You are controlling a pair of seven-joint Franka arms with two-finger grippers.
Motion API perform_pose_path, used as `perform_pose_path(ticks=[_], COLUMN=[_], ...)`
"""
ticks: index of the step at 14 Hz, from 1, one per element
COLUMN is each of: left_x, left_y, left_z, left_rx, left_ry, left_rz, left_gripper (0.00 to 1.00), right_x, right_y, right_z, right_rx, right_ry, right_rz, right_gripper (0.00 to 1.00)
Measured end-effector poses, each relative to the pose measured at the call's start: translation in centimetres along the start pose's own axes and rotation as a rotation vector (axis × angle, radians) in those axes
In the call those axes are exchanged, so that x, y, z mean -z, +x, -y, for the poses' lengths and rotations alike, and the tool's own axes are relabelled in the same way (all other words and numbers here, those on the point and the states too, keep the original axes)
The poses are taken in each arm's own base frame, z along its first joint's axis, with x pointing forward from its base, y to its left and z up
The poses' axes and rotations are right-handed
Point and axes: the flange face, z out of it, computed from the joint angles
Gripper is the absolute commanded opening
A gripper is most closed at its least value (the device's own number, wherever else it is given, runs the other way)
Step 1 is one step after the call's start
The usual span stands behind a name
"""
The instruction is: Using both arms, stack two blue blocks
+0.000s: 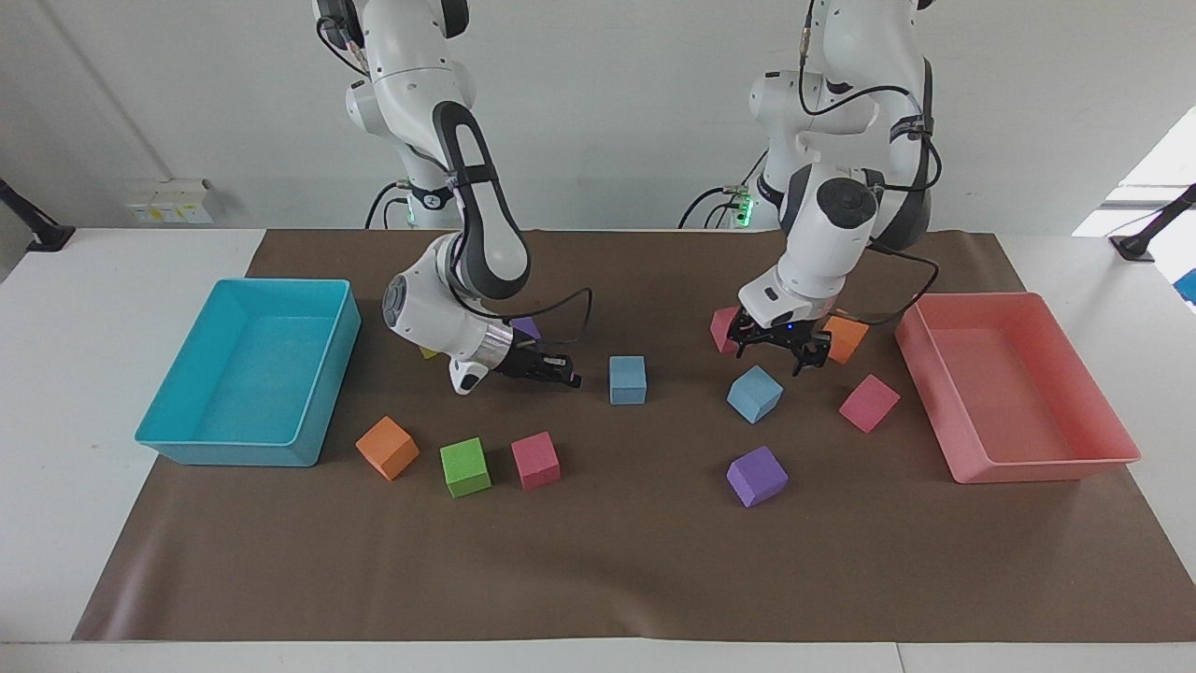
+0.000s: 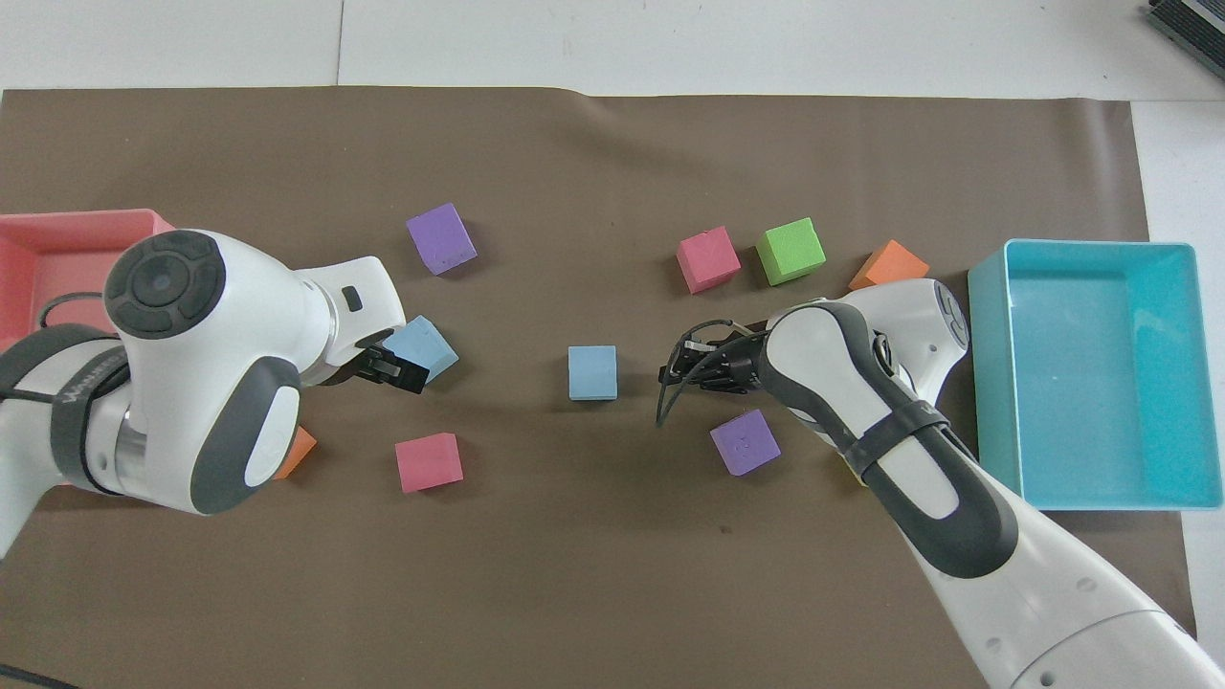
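Two blue blocks lie on the brown mat. One blue block (image 1: 627, 379) (image 2: 592, 372) sits mid-table. My right gripper (image 1: 570, 378) (image 2: 667, 369) lies low beside it, toward the right arm's end, shut and empty, a small gap from the block. The other blue block (image 1: 754, 393) (image 2: 428, 345) rests turned at an angle toward the left arm's end. My left gripper (image 1: 772, 357) (image 2: 396, 369) hangs open just above that block's edge nearer the robots, holding nothing.
A cyan tray (image 1: 229, 453) stands at the right arm's end, a pink tray (image 1: 1037, 467) at the left arm's end. Pink cubes (image 1: 869, 403) (image 1: 535, 460), orange cubes (image 1: 386, 448) (image 1: 846, 336), a green cube (image 1: 464, 466) and purple cubes (image 1: 757, 476) are scattered around.
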Motion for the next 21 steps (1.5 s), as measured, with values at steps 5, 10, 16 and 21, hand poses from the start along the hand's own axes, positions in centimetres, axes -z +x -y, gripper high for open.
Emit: perform_pose_path(ticks=[5,10,16,21], left_x=[-2.2,-3.3,-4.7,-4.3], left_y=[0.5,0.6,0.9,1.2], left_z=[-0.5,-0.1,0.0,-0.7], left_rx=[-0.008,-0.015,-0.020,-0.032], left_ry=[-0.001,0.001,0.002,0.001], left_rz=[-0.015,-0.017,-0.033,-0.043], left_gripper=[1.00,1.00,1.00,1.00], right_x=[0.0,-0.4,-0.7,-0.7], right_y=[0.0,-0.3,-0.4,-0.4], right_z=[0.1,0.4,0.4,0.4], right_rx=[0.174,0.333,0.366,0.363], right_ry=[0.004,0.008,0.052,0.055], right_rz=[-0.002,0.010,0.011,0.010], right_gripper=[0.00,0.00,0.00,0.00])
